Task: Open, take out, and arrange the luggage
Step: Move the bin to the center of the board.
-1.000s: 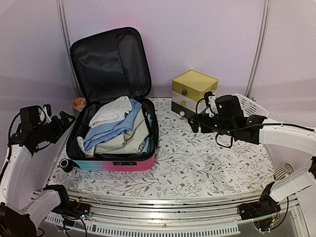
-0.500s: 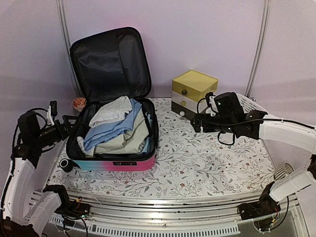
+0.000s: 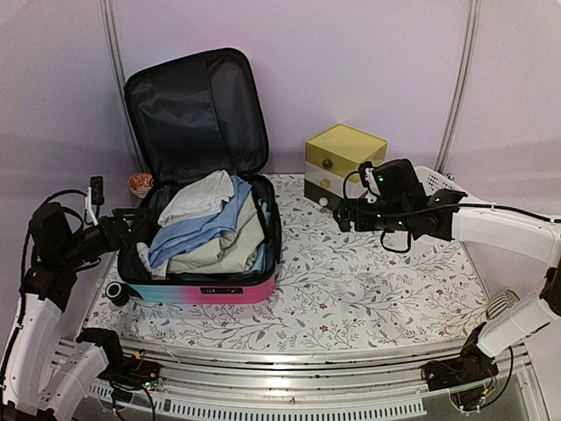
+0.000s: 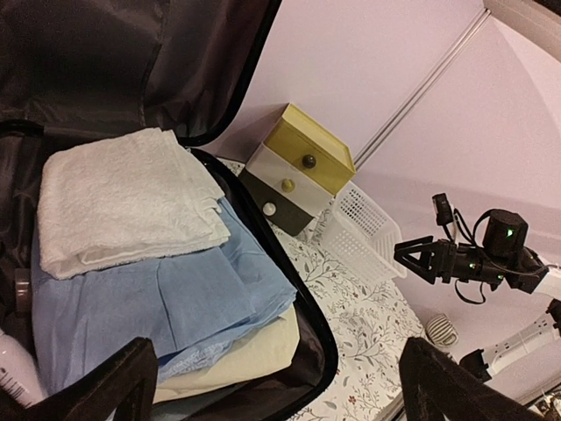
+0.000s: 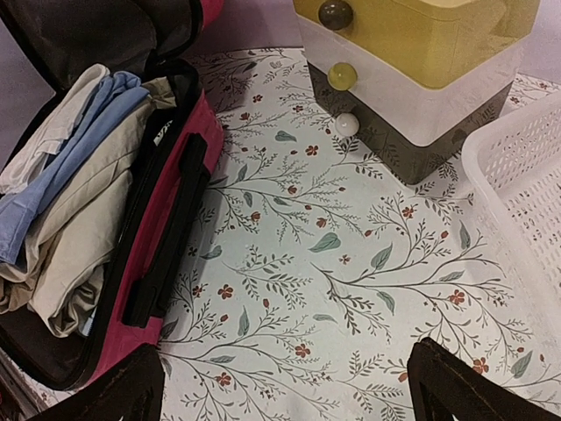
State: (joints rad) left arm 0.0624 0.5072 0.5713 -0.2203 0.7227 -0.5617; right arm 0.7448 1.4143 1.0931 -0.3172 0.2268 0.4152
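Observation:
The luggage [image 3: 210,292] lies open at the table's left, its black-lined lid [image 3: 197,110] standing upright. Inside is a folded stack: a white towel [image 4: 123,197] on top, a blue cloth [image 4: 166,298] under it and a beige cloth [image 4: 254,355] at the bottom. My left gripper [image 3: 124,230] hovers open at the suitcase's left rim, pointing across the clothes, with nothing between its fingers. My right gripper [image 3: 344,217] hangs open above the floral mat to the right of the luggage [image 5: 175,202], in front of the drawer box, and holds nothing.
A yellow-topped drawer box [image 3: 344,165] stands at the back, with a white mesh basket [image 3: 443,186] to its right. A small orange cup [image 3: 140,184] sits behind the suitcase's left corner. A striped round object [image 3: 503,303] lies at the mat's right edge.
My left arm has moved inward and risen slightly, with its gripper now levelled at the suitcase's left rim. My right gripper has barely moved. Both stay open.

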